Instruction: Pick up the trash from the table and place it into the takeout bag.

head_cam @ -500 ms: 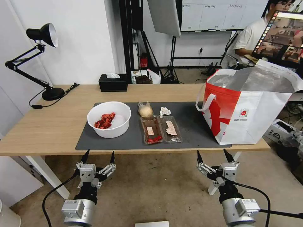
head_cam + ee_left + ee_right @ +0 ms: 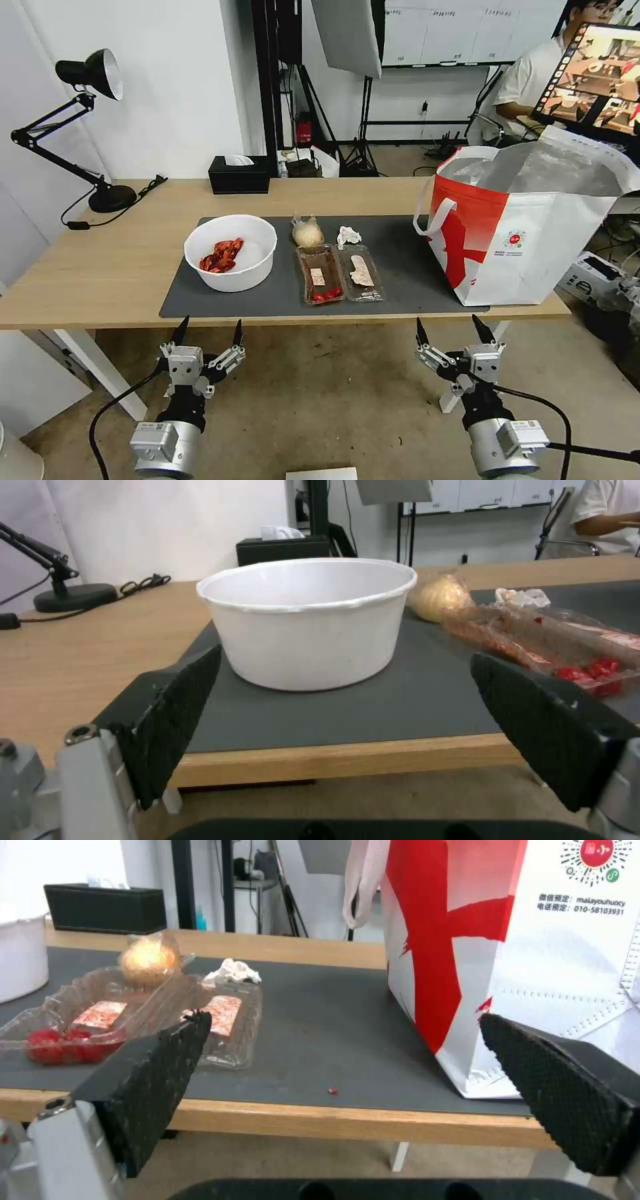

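Grippers — left gripper [image 2: 208,328], right gripper [image 2: 452,325] — spread, in front of table [image 2: 100,267] edge

On the table [image 2: 100,267], a mat [image 2: 407,267] carries the trash in a row: bowl [image 2: 231,252] at left, two trays [image 2: 341,273] side by side to its right, a bagged lump [image 2: 307,233] and crumpled tissue [image 2: 348,235] just behind them. The takeout bag [image 2: 520,227] stands at the mat's right end. A tissue box [image 2: 239,174] and lamp [image 2: 73,127] sit along the far left edge.
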Controlling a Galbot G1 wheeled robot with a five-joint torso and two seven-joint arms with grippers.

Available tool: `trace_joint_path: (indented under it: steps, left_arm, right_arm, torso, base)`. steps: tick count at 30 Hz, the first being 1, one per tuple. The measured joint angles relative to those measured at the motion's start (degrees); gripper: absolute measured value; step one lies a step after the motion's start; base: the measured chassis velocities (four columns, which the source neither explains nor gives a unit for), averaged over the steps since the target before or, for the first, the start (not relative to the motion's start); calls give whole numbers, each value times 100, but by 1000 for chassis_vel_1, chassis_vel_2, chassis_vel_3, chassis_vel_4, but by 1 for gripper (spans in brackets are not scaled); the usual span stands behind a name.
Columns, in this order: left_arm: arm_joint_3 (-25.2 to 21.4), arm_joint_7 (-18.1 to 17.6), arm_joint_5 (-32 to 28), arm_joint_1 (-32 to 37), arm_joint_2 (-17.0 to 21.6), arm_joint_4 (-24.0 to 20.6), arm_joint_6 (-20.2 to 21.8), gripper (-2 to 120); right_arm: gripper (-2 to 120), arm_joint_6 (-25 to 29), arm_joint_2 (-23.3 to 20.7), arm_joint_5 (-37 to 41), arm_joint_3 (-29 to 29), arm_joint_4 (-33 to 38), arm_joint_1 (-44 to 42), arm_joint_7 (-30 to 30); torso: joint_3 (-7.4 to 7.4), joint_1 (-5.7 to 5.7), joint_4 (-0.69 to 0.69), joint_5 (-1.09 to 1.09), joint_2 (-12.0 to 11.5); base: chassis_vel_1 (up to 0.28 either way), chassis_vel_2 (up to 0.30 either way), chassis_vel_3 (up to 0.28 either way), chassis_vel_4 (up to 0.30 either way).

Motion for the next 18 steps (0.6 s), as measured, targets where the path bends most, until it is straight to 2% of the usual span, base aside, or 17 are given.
trace_joint_path:
  steps: [14, 15, 16, 18]
  left_arm:
    - [10, -35, -38, -8, -16, 41, 8, 100]
    - [104, -250, -249, -51, -142, 313, 108, 100]
    - [104, -250, -249, -51, -142, 313, 108, 100]
    - [221, -461, -488, -94, -369, 657, 304, 100]
  right_arm:
    - [100, 20, -32, 23, 34, -67, 21, -61]
    - [100, 101, -175, 130, 184, -352, 101, -310]
    - [100, 101, -175, 130, 184, -352, 101, -310]
    - [100, 160, -425, 322, 311, -592, 176, -501]
  torso:
    - [-1, 0, -1, 1, 0]
    - [-1, -1, -1, 3, 1]
    - [-1, -1, -1, 3, 1]
    - [-1, 0, 0, 2, -1]
  base:
    - [0, 0, 0, 0]
    - [0, 0, 0, 0]
    - [0, 0, 0, 0]
    - [0, 0, 0, 0]
